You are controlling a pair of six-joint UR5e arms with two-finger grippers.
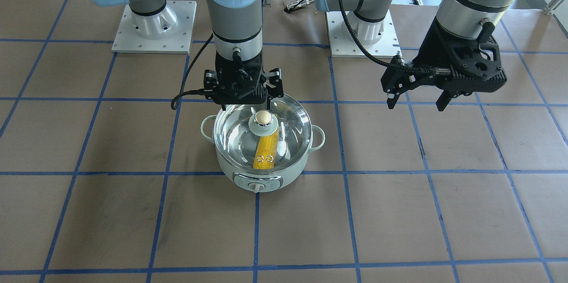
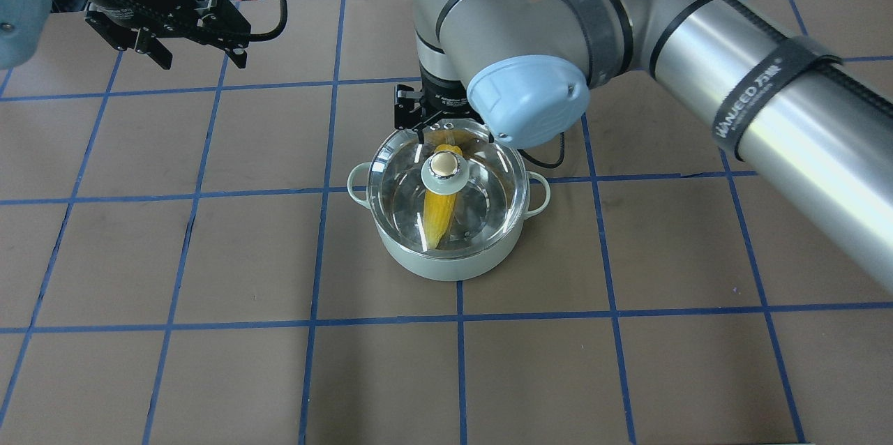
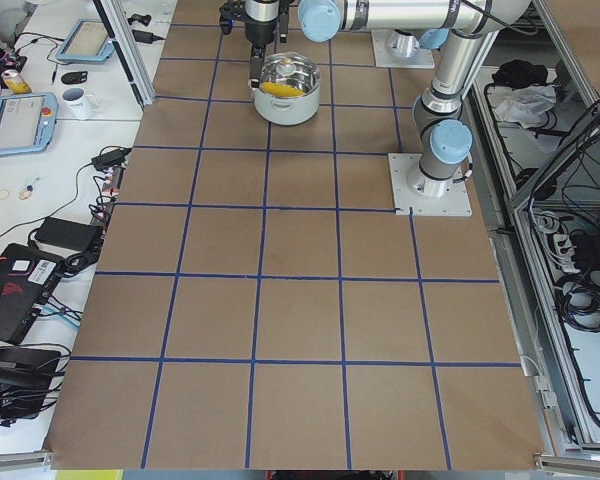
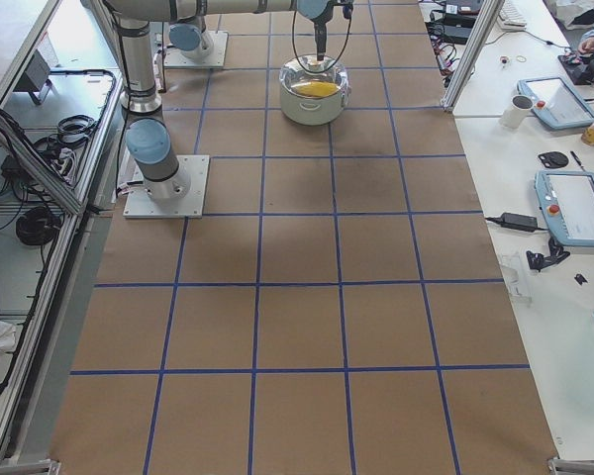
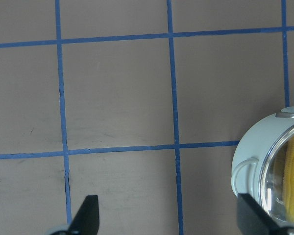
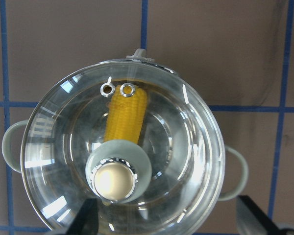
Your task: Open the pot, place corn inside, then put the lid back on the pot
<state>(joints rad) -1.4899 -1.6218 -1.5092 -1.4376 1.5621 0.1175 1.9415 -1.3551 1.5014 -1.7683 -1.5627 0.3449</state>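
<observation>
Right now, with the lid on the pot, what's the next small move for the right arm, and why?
Probably lift the right gripper straight up and away. The glass lid sits level on the mint-green pot with the corn inside, and the jaws stand open, not closed on the knob, so nothing seems left to hold.

Brown table (image 4: 297, 247) gridded with blue tape (image 4: 376, 284), beside a white desk (image 4: 564, 327) carrying tablets (image 4: 577, 206) and a mug (image 4: 520, 111).
</observation>
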